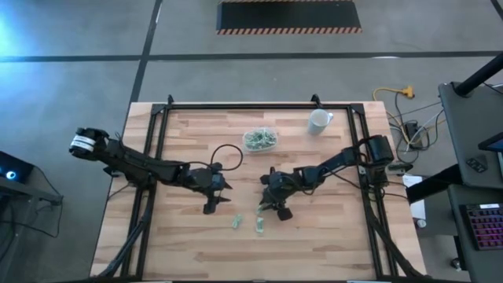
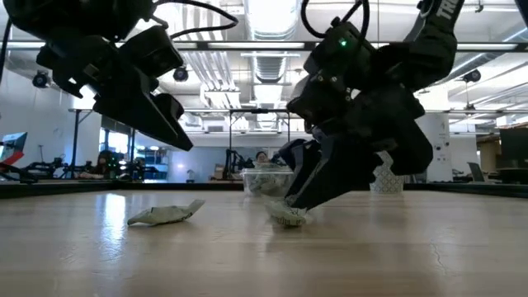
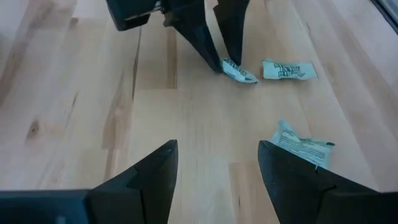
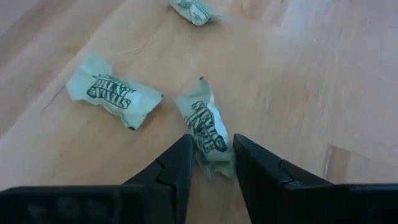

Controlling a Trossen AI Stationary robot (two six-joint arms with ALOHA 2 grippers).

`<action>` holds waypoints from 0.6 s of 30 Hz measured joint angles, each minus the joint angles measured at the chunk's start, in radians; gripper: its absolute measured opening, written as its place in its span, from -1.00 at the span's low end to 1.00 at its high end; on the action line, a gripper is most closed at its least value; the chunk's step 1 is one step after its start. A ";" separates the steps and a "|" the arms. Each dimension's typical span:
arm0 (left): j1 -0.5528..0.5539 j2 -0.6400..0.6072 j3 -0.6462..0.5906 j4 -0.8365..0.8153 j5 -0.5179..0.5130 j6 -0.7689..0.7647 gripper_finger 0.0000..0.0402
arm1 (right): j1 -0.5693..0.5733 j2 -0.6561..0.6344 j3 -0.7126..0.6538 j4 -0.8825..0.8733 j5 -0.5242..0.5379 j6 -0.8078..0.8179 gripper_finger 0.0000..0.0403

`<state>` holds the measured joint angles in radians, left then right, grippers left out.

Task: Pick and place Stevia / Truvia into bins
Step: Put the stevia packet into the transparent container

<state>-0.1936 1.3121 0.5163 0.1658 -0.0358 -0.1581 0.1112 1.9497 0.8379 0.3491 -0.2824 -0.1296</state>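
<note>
Three loose green-and-white Stevia packets lie flat on the wooden table. One packet (image 4: 208, 134) lies between the fingertips of my right gripper (image 4: 211, 163), which points slantwise down at the table's middle (image 1: 271, 211) and is narrowly open. A second packet (image 4: 112, 93) lies beside it and a third (image 3: 301, 146) lies nearer my left gripper (image 3: 217, 168). My left gripper hovers open above bare wood (image 1: 218, 200), with nothing between its fingers. The clear bin (image 1: 275, 134), with packets in it, stands toward the far edge. My right gripper stands with one finger (image 4: 180, 162) on each side of the packet's near end (image 4: 211, 155), slanting down from the table's right, fingertips at the tabletop. The packet lies flat on the wood. Whether the fingers touch its edges, I cannot tell.
A white cup (image 1: 318, 120) stands at the far right, beyond the bin. A black metal frame (image 1: 236, 108) runs along the table's far edge and sides. Bare wood lies toward the near edge. People and desks show in the room behind.
</note>
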 joint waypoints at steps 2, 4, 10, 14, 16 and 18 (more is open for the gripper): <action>0.000 0.000 0.000 0.002 0.001 -0.020 0.02 | 0.000 -0.020 -0.001 -0.033 0.012 -0.010 -0.57; -0.004 0.000 0.000 0.002 0.002 -0.035 0.02 | 0.000 -0.041 -0.006 -0.057 0.020 -0.027 -0.69; -0.055 0.000 -0.022 0.001 0.009 -0.099 0.02 | 0.000 -0.114 -0.014 -0.130 0.062 -0.052 -0.94; -0.103 0.000 -0.028 0.004 0.020 -0.135 0.02 | -0.001 -0.163 -0.019 -0.181 0.203 -0.061 -0.94; -0.123 0.000 -0.029 0.015 0.020 -0.151 0.02 | -0.006 -0.193 -0.019 -0.187 0.320 -0.066 -0.94; -0.143 0.002 -0.030 0.037 0.019 -0.154 0.02 | -0.016 -0.216 -0.021 -0.188 0.466 -0.066 -0.94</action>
<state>-0.3368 1.3140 0.4866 0.2024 -0.0164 -0.3122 0.0949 1.7336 0.8169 0.1607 0.1833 -0.1951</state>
